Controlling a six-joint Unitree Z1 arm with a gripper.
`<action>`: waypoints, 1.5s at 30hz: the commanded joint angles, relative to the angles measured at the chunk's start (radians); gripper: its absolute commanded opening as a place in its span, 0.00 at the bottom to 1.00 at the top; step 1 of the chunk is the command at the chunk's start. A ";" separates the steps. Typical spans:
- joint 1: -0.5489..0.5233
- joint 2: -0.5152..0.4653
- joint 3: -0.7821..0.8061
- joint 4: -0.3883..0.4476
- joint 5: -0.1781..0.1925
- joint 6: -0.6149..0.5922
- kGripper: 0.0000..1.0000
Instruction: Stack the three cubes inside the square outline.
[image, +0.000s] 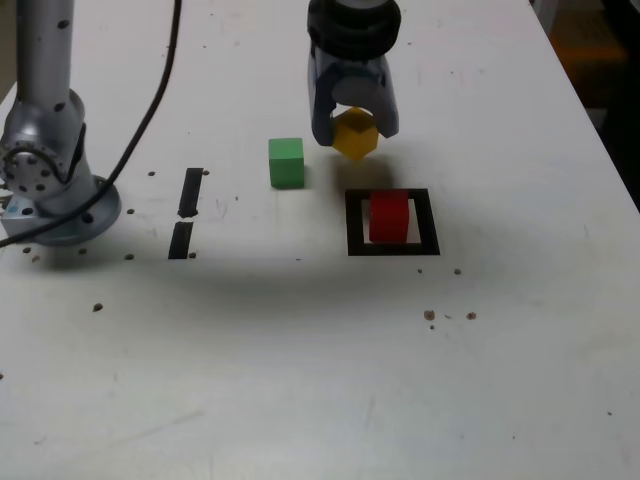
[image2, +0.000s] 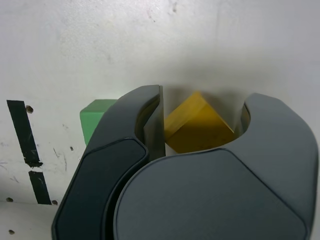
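The yellow cube (image: 355, 138) (image2: 197, 125) sits tilted, corner up, between the jaws of my gripper (image: 355, 132) (image2: 202, 100), which is shut on it just behind the square outline (image: 354, 220). A faint shadow lies under the cube. The red cube (image: 389, 217) stands inside the black outline. The green cube (image: 286, 162) (image2: 95, 117) rests on the table to the exterior view's left of the gripper, apart from it. The wrist view shows the green cube partly hidden behind one jaw.
Two short black strips (image: 190, 192) (image2: 20, 132) lie on the white table further to the exterior view's left. The arm's grey base (image: 45, 170) and a black cable (image: 150, 110) stand at the far left. Small dark specks dot the table.
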 joint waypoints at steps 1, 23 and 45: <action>-0.006 -0.014 -0.003 -0.001 -0.006 0.009 0.38; -0.054 -0.082 -0.006 0.016 -0.039 0.034 0.38; -0.138 -0.141 -0.023 0.022 -0.084 0.054 0.39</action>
